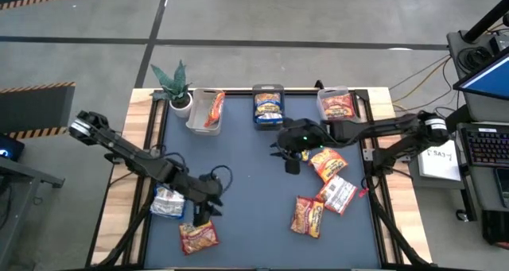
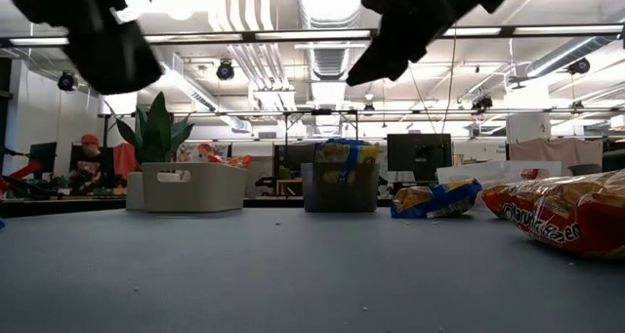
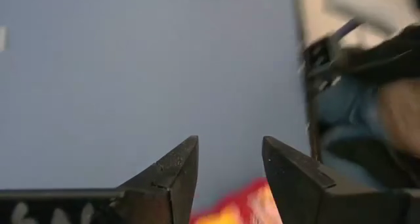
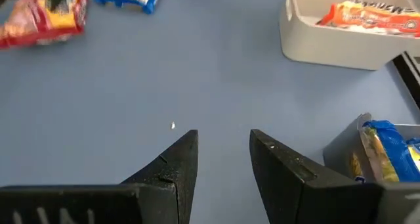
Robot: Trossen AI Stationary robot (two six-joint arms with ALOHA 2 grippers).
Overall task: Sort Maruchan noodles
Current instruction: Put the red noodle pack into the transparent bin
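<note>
Maruchan noodle packets lie on the blue mat. A red one [image 1: 199, 238] and a blue-white one [image 1: 167, 201] are at the near left. Four more lie at the right [image 1: 328, 164], [image 1: 338, 194], [image 1: 308, 215]. My left gripper [image 1: 202, 218] hovers open just above the red packet [image 3: 230, 212], with nothing between its fingers. My right gripper [image 1: 285, 156] hangs open over bare mat [image 4: 223, 86] at mid-table, left of the right-hand packets and pointing toward the table's left. Both arms show as dark shapes at the top of the low view.
Three bins stand along the far edge: a grey one [image 1: 205, 110] with an orange packet, a dark grey one [image 1: 268, 106] with blue-yellow packets, and one [image 1: 338, 104] with a red packet. A potted plant [image 1: 176, 84] stands at the far left. The mat's middle [image 1: 246, 176] is bare.
</note>
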